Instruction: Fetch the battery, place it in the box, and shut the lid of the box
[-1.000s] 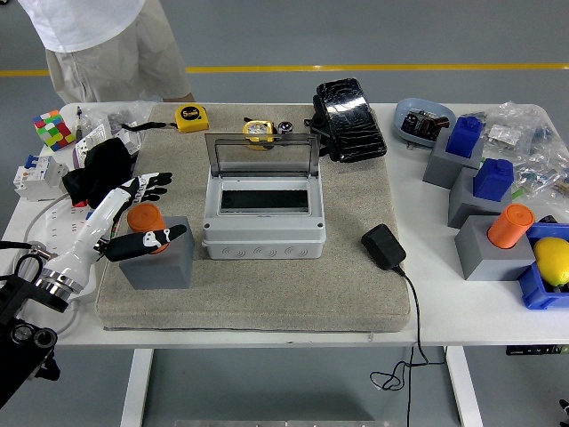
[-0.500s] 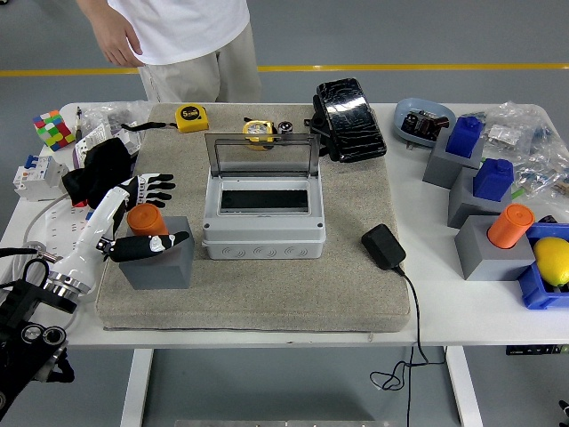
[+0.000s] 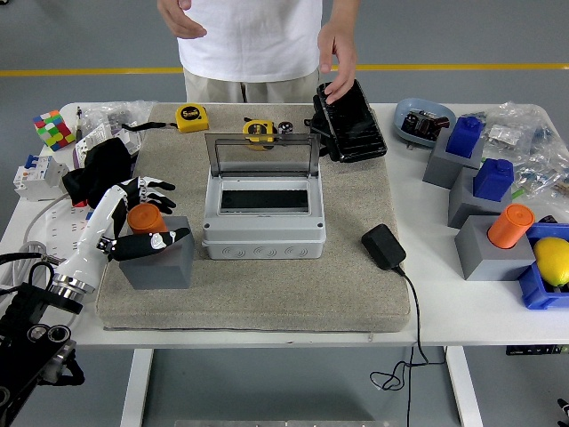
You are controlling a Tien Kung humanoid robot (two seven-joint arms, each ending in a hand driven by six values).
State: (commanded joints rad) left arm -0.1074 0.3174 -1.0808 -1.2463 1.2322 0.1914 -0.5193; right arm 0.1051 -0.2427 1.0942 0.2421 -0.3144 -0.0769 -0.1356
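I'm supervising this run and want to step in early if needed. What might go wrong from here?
1. The left hand has its fingers around the orange battery but is not clearly closed; lifted from the gray holder it may slip.
2. The box has its clear lid standing upright; a carried battery might knock it.
3. A person's hand touches the black pack close behind the box.

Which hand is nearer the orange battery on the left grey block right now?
Left. The left hand is cupped around the orange battery on its grey block, thumb in front, fingers behind. The right hand is out of view.
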